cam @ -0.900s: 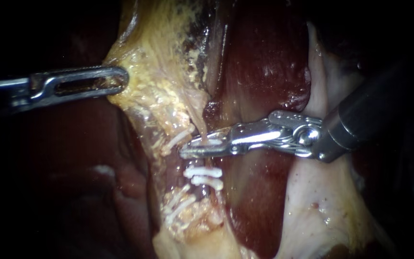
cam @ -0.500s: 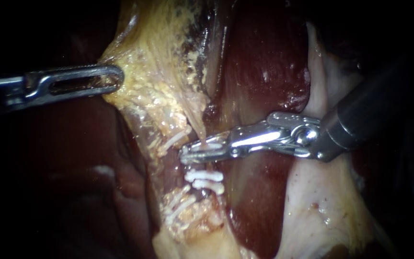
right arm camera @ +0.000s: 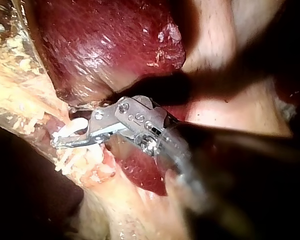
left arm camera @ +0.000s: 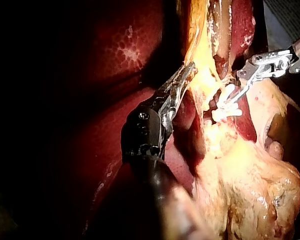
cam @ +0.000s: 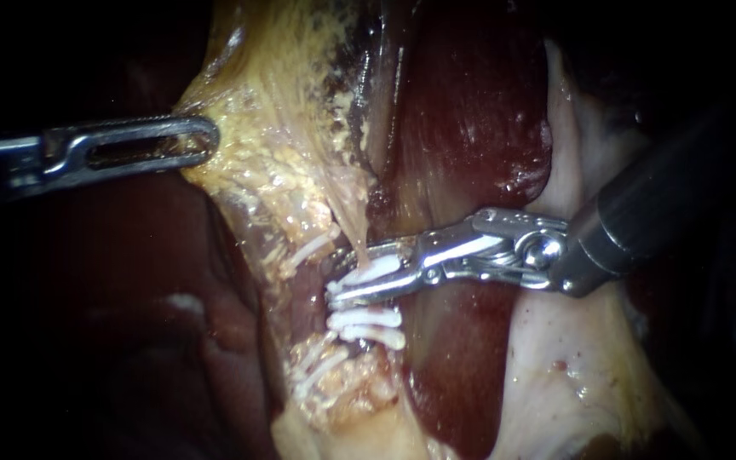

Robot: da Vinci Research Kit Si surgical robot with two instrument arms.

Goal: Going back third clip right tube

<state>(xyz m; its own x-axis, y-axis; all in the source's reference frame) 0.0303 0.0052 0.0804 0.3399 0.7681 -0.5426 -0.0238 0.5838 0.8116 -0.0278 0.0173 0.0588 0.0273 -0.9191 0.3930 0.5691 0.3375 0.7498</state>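
Observation:
My left instrument [cam: 202, 141] comes in from the left, its slotted jaws shut on the yellowish gallbladder edge [cam: 266, 170]. My right instrument [cam: 359, 274] reaches in from the right to the right tube [cam: 356, 243]. Its jaws stand open, and a white clip [cam: 370, 273] on the tube lies between them. Two more white clips [cam: 368, 325] sit on the same tube just below. In the right wrist view the open jaws [right arm camera: 69, 134] bracket the clip [right arm camera: 74, 127]. In the left wrist view my left instrument [left arm camera: 184, 79] holds the yellow tissue, with the clips [left arm camera: 225, 107] beyond it.
Dark red liver [cam: 462, 111] lies behind and under the right instrument's shaft. Pale tissue [cam: 572, 366] spreads at the lower right. More white clips [cam: 313, 247] cross the left tube, with others lower down [cam: 317, 366] in fatty tissue.
The right instrument's jaws have parted, leaving the white clip showing on the tube, and the tip has drawn slightly back to the right. The left instrument keeps its hold.

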